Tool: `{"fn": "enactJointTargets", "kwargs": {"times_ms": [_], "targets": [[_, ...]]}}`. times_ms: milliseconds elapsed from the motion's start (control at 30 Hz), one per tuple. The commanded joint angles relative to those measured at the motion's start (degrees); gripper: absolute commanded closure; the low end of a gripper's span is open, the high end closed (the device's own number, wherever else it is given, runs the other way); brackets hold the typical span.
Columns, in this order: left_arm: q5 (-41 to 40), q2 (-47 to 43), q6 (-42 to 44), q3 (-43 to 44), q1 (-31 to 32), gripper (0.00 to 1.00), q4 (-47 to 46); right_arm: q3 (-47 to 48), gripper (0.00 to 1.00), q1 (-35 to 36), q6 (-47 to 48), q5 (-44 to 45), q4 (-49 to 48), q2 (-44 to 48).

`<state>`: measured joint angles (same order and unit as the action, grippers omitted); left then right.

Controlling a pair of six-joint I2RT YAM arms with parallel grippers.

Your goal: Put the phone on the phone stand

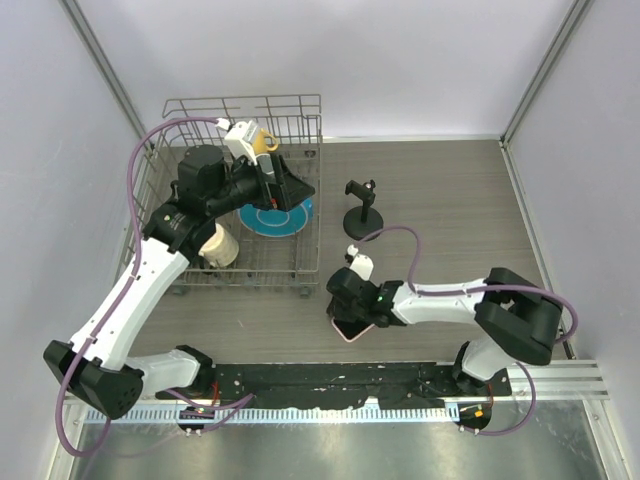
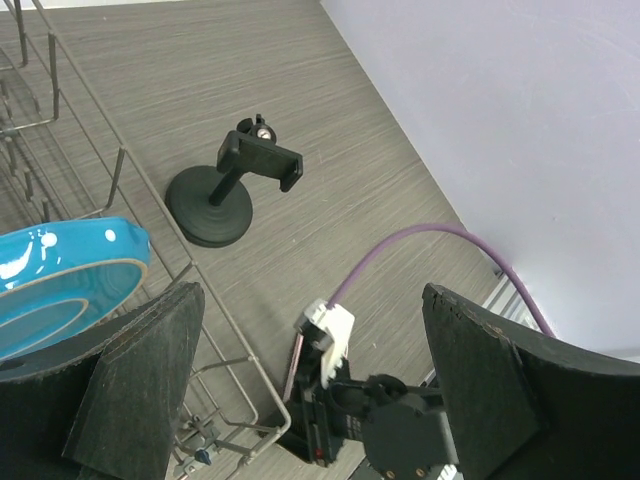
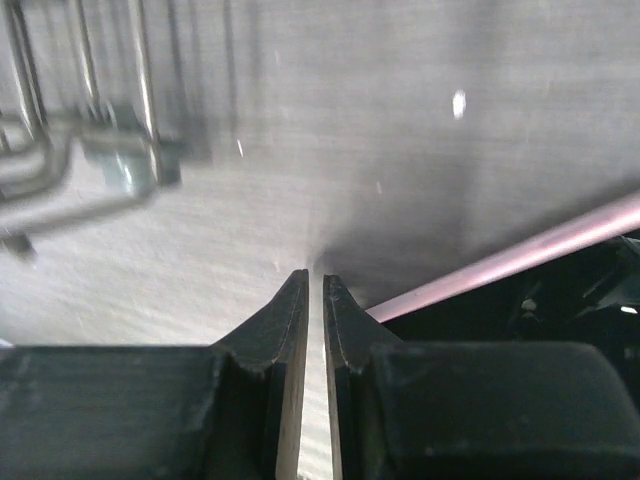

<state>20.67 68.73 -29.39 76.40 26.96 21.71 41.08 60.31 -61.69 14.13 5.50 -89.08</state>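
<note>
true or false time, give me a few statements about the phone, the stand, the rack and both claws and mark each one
1. The phone stand holds no phone. True.
2. The left claw is shut. False: it gapes wide open.
3. A blue plate sits in the dish rack. True.
4. The phone stand is inside the dish rack. False: it stands on the table, to the right of the rack.
5. The right claw is wide open. False: it is all but closed, only a thin slit showing, with the phone right beside it.
</note>
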Motion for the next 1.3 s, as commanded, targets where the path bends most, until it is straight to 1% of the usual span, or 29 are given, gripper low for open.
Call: {"fn": "enactJointTargets", "kwargs": {"times_ms": [0, 67, 100, 133, 200, 233, 300, 333, 367, 400, 467, 567, 600, 667, 700, 767, 800, 833, 867, 900, 933, 967, 1033, 1167, 1267], "targets": [[-0.36, -0.18, 1.00, -0.11, 0.11, 0.05, -0.71, -5.30, 0.82, 3.58, 0.34, 1.50, 10.57, 6.78], [-0.28, 0.00, 1.08, -0.11, 0.20, 0.05, -0.71, -6.36, 0.82, 3.93, -0.44, 3.52, 16.63, 10.31], [-0.28, 0.00, 1.17, -0.11, 0.11, 0.05, -0.88, -7.41, 0.82, 3.85, -0.88, 4.67, 18.91, 13.98], [-0.45, 0.18, 1.26, -0.11, 0.11, 0.05, -0.71, -7.68, 0.80, 3.93, -1.32, 7.55, 23.81, 16.37], [-0.63, 0.44, 1.35, -0.11, 0.11, 0.05, -0.71, -7.86, 0.75, 3.93, -2.73, 9.94, 28.49, 20.42], [-0.54, 0.53, 1.35, -0.11, 0.11, 0.05, -0.53, -7.77, 0.59, 3.93, -2.91, 11.34, 31.30, 24.61], [-0.54, 0.88, 1.44, -0.11, 0.11, 0.05, -0.62, -7.51, 0.40, 3.85, -1.34, 11.44, 31.68, 27.98], [-0.36, 0.97, 1.35, -0.11, 0.11, 0.05, -0.80, -7.24, 0.17, 3.93, -0.89, 11.71, 31.94, 30.17], [-0.10, 1.32, 1.18, -0.20, 0.20, 0.05, -0.88, -7.07, 0.09, 3.85, -0.63, 12.41, 32.21, 31.15], [0.07, 1.58, 1.09, -0.20, 0.28, 0.05, -1.06, -6.89, 0.04, 3.76, 0.51, 12.85, 32.21, 31.85], [0.34, 2.37, 0.91, 0.24, 1.42, 0.05, -1.06, -6.54, 0.03, 3.32, 1.48, 14.34, 33.87, 33.00], [1.56, 4.48, -0.23, 2.34, 3.88, 0.04, 0.52, -5.40, 0.03, -0.01, 4.20, 14.00, 36.08, 32.66], [2.27, 5.61, -0.75, 3.13, 4.50, 0.04, 1.39, -5.31, 0.03, -3.41, 4.99, 13.04, 35.81, 32.30], [6.04, 6.33, -2.33, 4.63, 5.64, 0.04, 1.05, -5.92, 0.03, -7.56, 7.54, 12.59, 34.59, 31.86], [7.45, 6.50, -3.91, 4.55, 5.91, 0.04, -0.34, -7.05, 0.04, -13.15, 9.03, 10.85, 33.54, 32.12], [8.95, 6.42, -4.19, 3.58, 6.70, 0.04, -1.58, -8.47, 0.05, -18.28, 13.51, 7.51, 28.10, 33.26], [8.61, 6.42, -3.23, 3.32, 6.96, 0.04, -1.41, -9.69, 0.05, -20.39, 14.40, 6.19, 26.34, 34.49], [8.17, 6.33, -2.35, 2.71, 7.23, 0.04, -0.89, -10.31, 0.05, -23.98, 15.19, 3.65, 23.19, 34.85], [6.60, 6.24, -1.65, 2.27, 7.40, 0.04, -0.28, -10.75, 0.05, -25.76, 17.11, 1.71, 21.85, 34.94], [5.80, 6.07, -0.94, 1.83, 7.58, 0.04, 0.51, -11.71, 0.05, -27.51, 17.91, -0.49, 20.36, 34.76], [5.01, 5.80, 0.28, 0.69, 7.93, 0.04, 0.78, -12.07, 0.05, -29.45, 18.70, -4.94, 18.25, 33.37], [4.48, 5.28, 0.82, 0.07, 8.19, 0.04, 0.79, -12.34, 0.05, -31.90, 19.67, -6.56, 17.62, 32.49], [2.81, 4.66, 2.13, -1.51, 8.63, 0.03, 0.70, -12.69, 0.07, -32.63, 20.55, -8.93, 17.00, 30.55], [1.40, 3.43, 3.63, -1.87, 8.72, 0.03, 2.01, -14.97, 0.07, -32.54, 20.39, -11.23, 15.16, 32.55], [0.60, 1.68, 4.33, -2.13, 8.72, 0.02, 2.19, -16.12, 0.07, -32.63, 20.29, -13.33, 14.19, 32.13]]}}
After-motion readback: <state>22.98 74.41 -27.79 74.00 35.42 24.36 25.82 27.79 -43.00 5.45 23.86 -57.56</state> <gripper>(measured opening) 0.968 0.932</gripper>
